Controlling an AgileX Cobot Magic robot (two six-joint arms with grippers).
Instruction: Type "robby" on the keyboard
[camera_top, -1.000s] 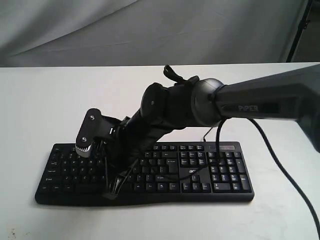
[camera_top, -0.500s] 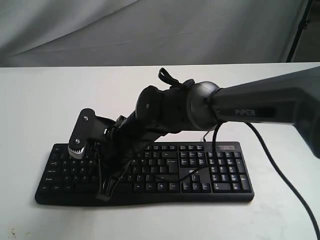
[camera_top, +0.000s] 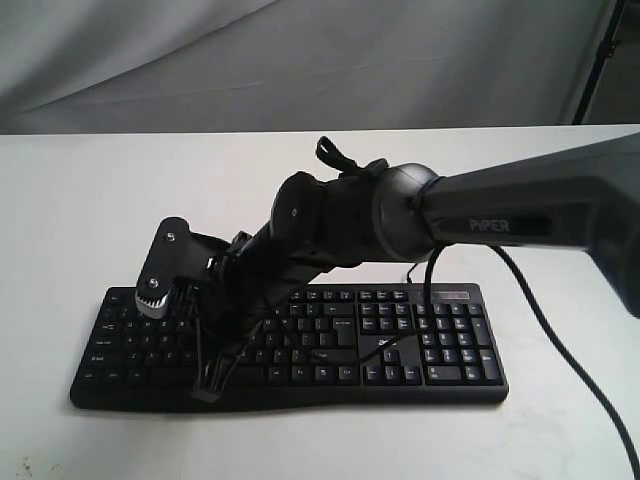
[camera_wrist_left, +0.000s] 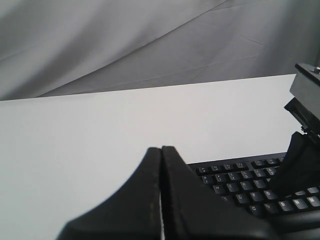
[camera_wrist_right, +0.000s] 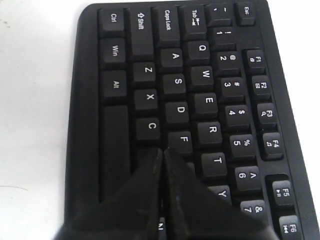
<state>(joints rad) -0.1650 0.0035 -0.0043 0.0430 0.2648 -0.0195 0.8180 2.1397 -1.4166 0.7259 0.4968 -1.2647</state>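
Observation:
The black keyboard (camera_top: 400, 345) lies across the white table near its front edge. My right gripper (camera_top: 208, 388) reaches from the right across to the keyboard's left half, fingers pressed together and pointing down. In the right wrist view its tips (camera_wrist_right: 162, 151) sit over the keyboard (camera_wrist_right: 175, 85) just past the C and F keys, covering the keys beyond them; whether they touch a key I cannot tell. My left gripper (camera_wrist_left: 161, 148) is shut and empty, off the keyboard's (camera_wrist_left: 240, 185) left end above bare table. It does not show in the exterior view.
The right arm's wrist camera block (camera_top: 165, 270) hangs over the keyboard's left keys. A black arm cable (camera_top: 560, 330) loops down past the number pad to the table's right front. White table (camera_top: 100, 200) spreads left and behind; grey cloth (camera_top: 300, 50) closes the back.
The right arm slid a little to the left along the keyboard with its fingertips, then held still over the last half second.

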